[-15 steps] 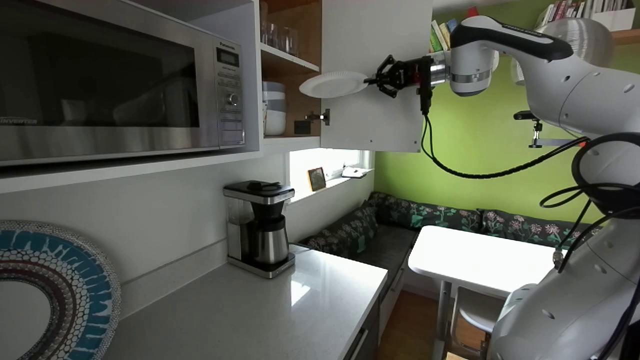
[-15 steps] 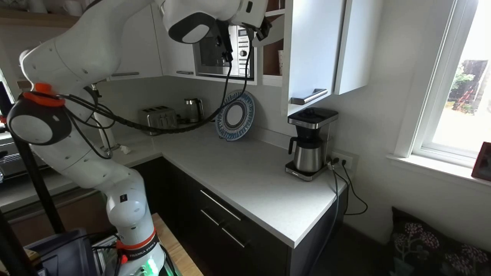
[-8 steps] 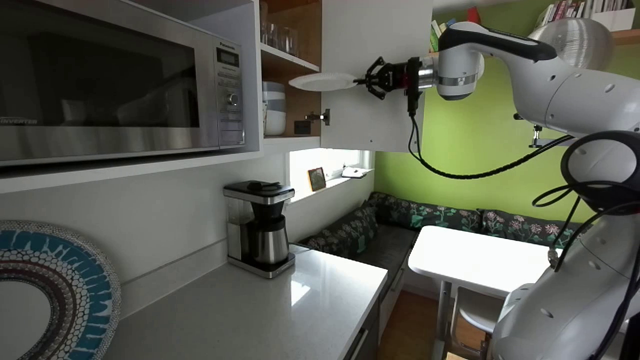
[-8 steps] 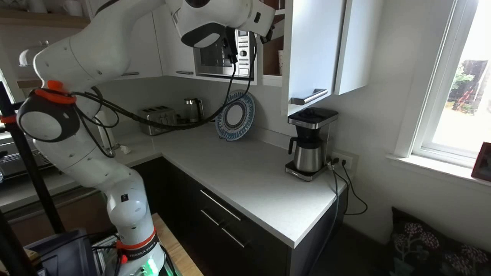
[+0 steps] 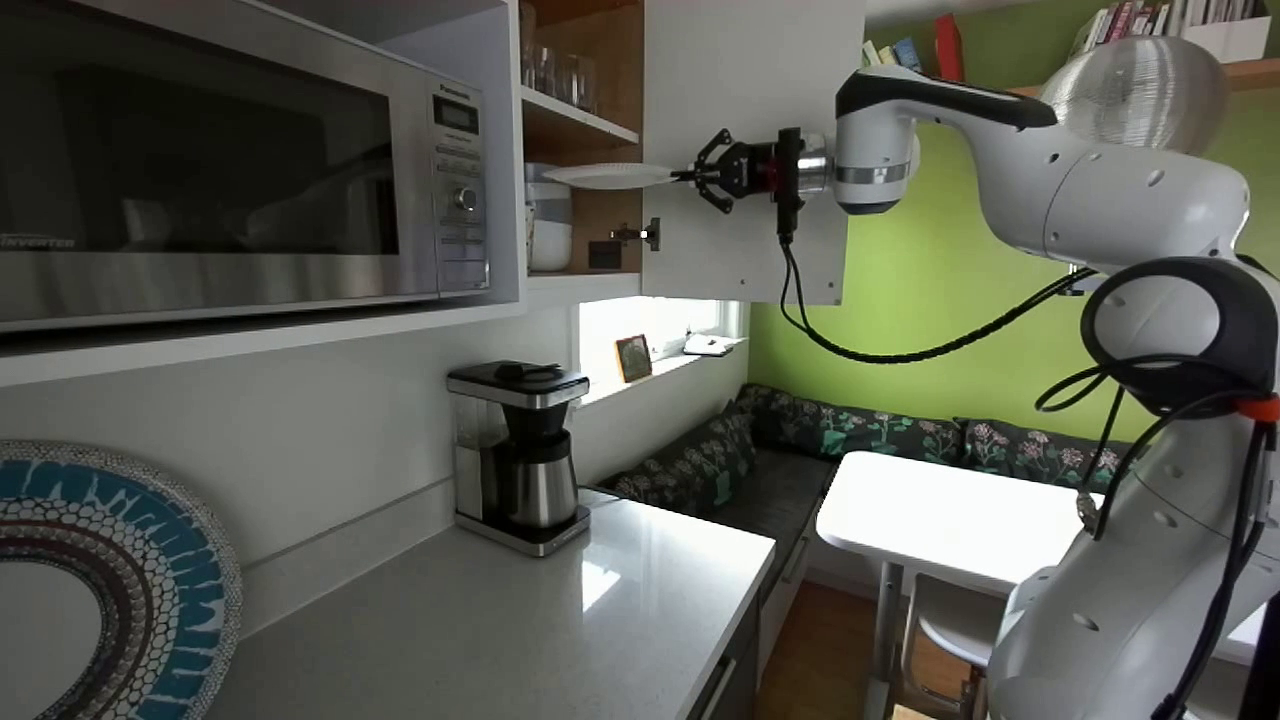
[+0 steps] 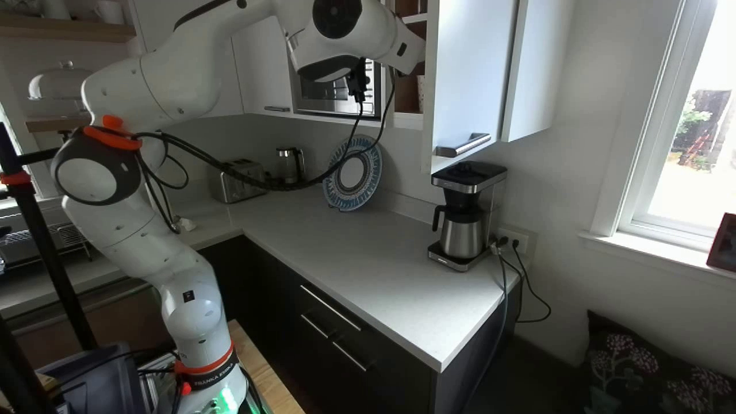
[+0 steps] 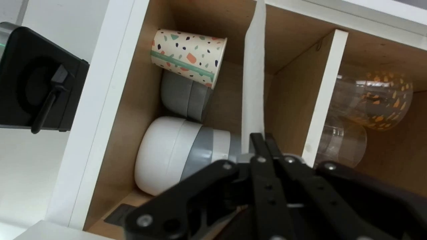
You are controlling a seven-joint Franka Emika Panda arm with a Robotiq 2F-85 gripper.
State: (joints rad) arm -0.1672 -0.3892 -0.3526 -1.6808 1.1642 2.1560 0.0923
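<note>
- The gripper (image 5: 683, 175) pinches the near rim of a white plate (image 5: 608, 176); the plate hangs out level, or close to it, before the open cupboard (image 5: 605, 212), in the upper middle of an exterior view.
- In the wrist view the plate shows edge-on, a pale strip at top centre, with the shelf (image 7: 325, 96) to its right and the speckled cup (image 7: 188, 58) and white and grey bowls (image 7: 166, 153) to its left.
- The step in hand seems to be guiding the plate at the cupboard's mouth. Slow, smooth motion suits it, since a grip on one edge probably lets the far rim dip or twist.
- The strip stands almost upright in the frame while the shelf's front edge leans; a slight wrist turn would likely bring them parallel and give more clearance.
- The strip also crosses the cupboard's white side edge at the top of the frame, so that rim deserves watching first.
- A height midway in the gap looks safest: higher risks the shelf, lower the cup's rim.
- In an exterior view the arm (image 6: 374, 34) and the door (image 6: 471, 75) hide the gripper, so the wrist view guides best.
</note>
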